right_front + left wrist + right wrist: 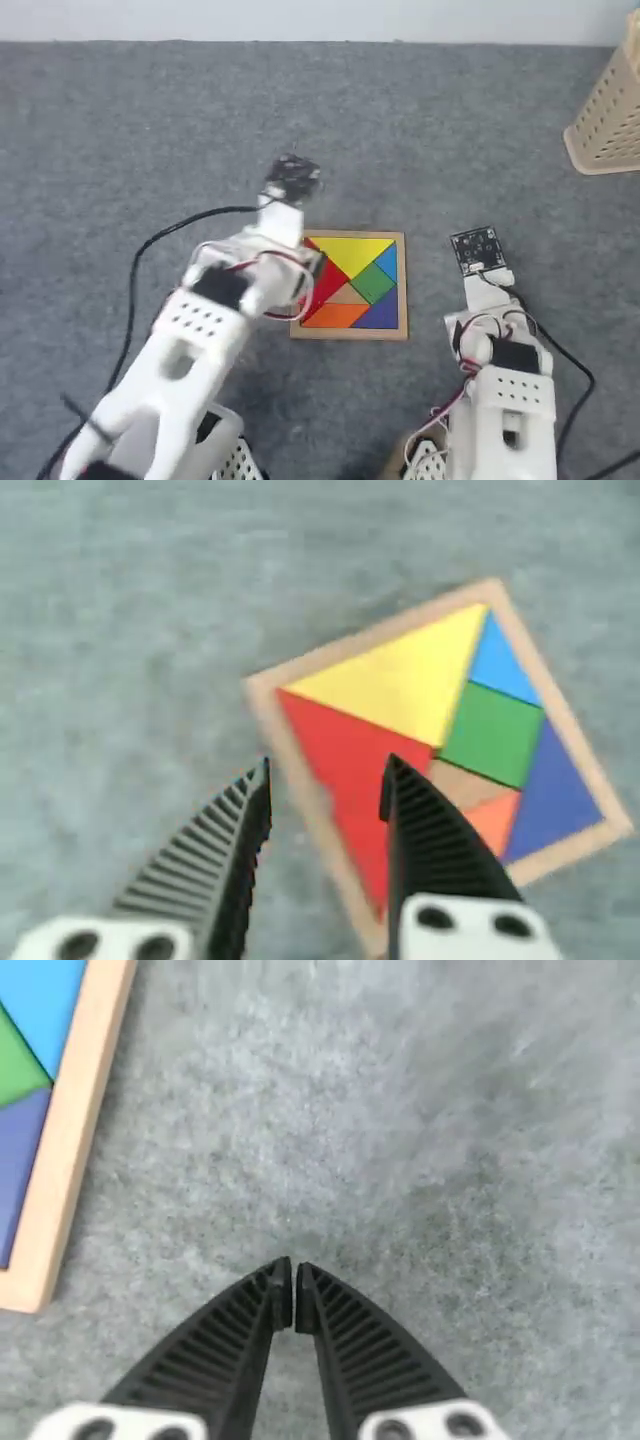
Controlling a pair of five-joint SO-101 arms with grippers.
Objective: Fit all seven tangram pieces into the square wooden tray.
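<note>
Wooden tray (372,333) lies on the grey desk (140,120) between the two arms. Inside sit the yellow triangle (400,680) and red triangle (330,740), then the blue piece (555,790), green square (495,730), light-blue triangle (500,655) and orange piece (495,820) around a tan patch (460,780). Left pincer (327,770) hovers part open over the red triangle's edge; right pincer (292,1272), pressed closed, sits beside the tray.
</note>
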